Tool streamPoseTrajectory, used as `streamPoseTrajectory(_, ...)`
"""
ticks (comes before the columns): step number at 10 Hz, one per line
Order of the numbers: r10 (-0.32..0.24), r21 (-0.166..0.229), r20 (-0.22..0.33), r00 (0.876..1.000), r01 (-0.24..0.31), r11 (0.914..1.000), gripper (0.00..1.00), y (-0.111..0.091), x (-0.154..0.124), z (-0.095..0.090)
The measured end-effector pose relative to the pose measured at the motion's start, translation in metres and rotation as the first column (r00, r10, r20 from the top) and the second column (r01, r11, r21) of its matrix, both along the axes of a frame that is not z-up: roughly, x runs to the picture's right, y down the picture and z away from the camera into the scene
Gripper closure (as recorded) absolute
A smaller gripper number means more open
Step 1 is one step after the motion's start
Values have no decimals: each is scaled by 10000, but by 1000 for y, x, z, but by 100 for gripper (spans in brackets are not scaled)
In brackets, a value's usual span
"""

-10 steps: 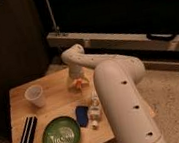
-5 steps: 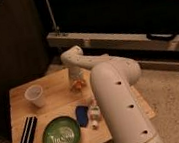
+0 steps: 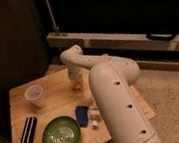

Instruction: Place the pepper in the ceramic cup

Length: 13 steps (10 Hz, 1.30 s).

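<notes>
Wooden tabletop [image 3: 58,108] in a dim room, dark cabinets behind. White arm [image 3: 114,97] bends over it, with the claw [image 3: 77,82] pointing down over the far middle. Orange bit at its tip looks like the pepper [image 3: 77,87]; can't tell if the claw is clamped on it or apart. Ceramic cup [image 3: 35,96] stands upright at left, apart from the claw. Near edge: green plate [image 3: 61,136], black case [image 3: 28,131] to its left, blue item [image 3: 82,115] and white bottle [image 3: 94,120] to its right.
</notes>
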State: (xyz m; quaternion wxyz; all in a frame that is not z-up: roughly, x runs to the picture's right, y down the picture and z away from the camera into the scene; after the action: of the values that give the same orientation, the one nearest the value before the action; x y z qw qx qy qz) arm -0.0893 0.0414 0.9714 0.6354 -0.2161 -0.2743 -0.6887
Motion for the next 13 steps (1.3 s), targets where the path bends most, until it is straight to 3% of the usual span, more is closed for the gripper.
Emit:
streamPoseTrajectory(3,-599,543,134,9981,591,9968,88,-21,-12,-20)
streamPoseTrajectory(4,-855,931,353,9957,819,9923,88,-35,-21,-33)
streamPoseTrajectory(6,-1170,1581,885,9892,1020,9821,88,-59,-36,-60)
streamPoseTrajectory(8,-1366,2244,1990,9704,906,9703,88,-87,-50,-93)
streamPoseTrajectory(9,-1505,2664,3193,9356,638,9618,88,-102,-66,-117)
streamPoseTrajectory(10,-1660,2890,3918,9049,503,9560,88,-107,-78,-129)
streamPoseTrajectory(11,-1799,3057,4510,8742,380,9514,88,-110,-90,-137)
streamPoseTrajectory(13,-2036,3374,5241,8270,179,9412,88,-111,-106,-145)
